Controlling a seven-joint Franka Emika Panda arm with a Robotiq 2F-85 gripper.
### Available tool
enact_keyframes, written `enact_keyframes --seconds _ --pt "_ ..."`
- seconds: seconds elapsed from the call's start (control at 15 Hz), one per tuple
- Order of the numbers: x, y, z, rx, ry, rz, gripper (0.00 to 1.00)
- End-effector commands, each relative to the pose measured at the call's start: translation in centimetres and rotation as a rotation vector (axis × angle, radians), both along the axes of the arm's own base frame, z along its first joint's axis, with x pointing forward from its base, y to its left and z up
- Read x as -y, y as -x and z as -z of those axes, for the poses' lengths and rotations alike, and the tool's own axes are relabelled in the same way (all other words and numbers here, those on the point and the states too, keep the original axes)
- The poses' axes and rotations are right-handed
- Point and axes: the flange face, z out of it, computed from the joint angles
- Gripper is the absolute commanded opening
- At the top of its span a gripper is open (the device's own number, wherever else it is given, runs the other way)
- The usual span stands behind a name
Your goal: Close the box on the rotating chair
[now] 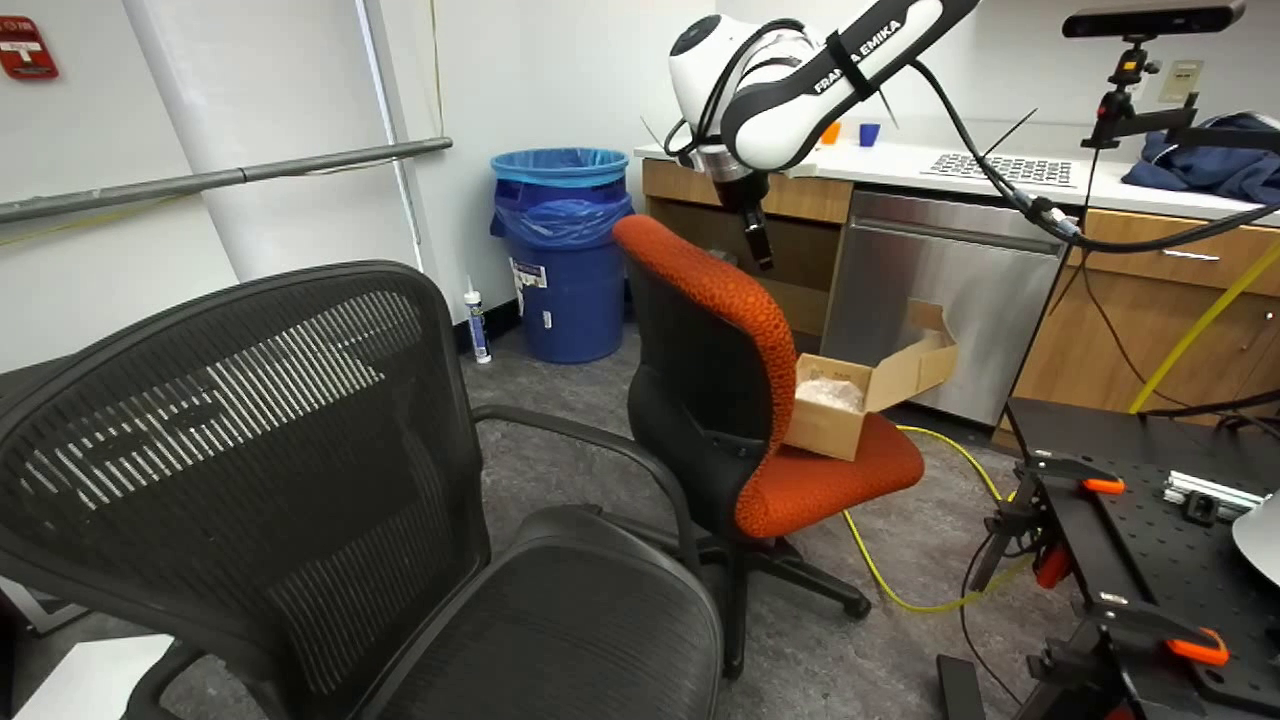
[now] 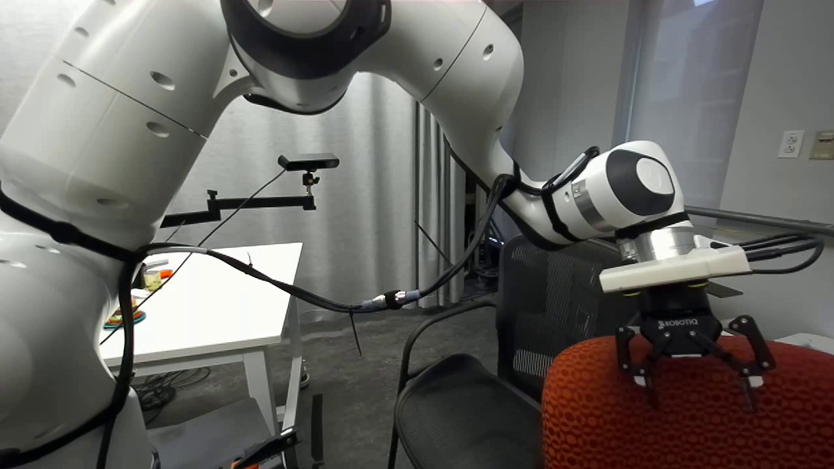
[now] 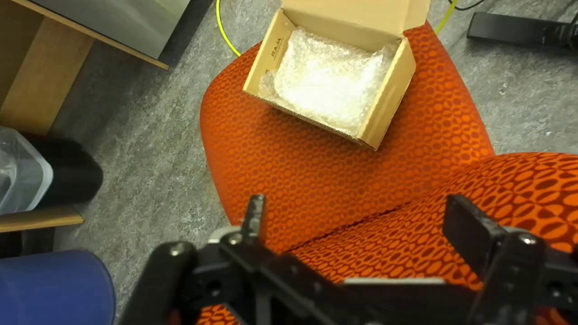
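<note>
The tan cardboard box (image 1: 822, 430) sits on the seat of the orange-red rotating chair (image 1: 845, 485), away from the backrest. Its lid (image 1: 912, 372) stands open, folded away from the backrest. In the wrist view the box (image 3: 392, 103) is at the top, with bubble wrap (image 3: 325, 81) inside and the lid cut off by the frame's edge. My gripper (image 3: 354, 201) is open and empty, above the chair (image 3: 289, 167) and apart from the box. In the exterior views the gripper (image 1: 763, 262) (image 2: 700, 393) hangs pointing down by the chair's backrest (image 2: 625, 423). The box is in view in the first of them.
A black mesh office chair (image 1: 300, 450) stands beside the orange-red chair. A blue bin (image 1: 570, 280) and a counter with a steel dishwasher (image 1: 940, 290) are behind. A black table (image 1: 1150, 530) with clamps is at the right. A yellow cable (image 1: 880, 570) lies on the floor.
</note>
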Motion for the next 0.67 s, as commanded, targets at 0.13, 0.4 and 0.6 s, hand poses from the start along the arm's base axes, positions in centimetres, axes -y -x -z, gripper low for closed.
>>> enact_keyframes --seconds 0.13,0.4,0.6 --pt "2.4 0.8 1.4 -0.038 0.04 0.054 1.0" --pt "3.5 2.1 2.5 -0.078 0.052 0.113 1.0" --pt "3.8 2.6 2.8 -0.092 0.054 0.15 1.0"
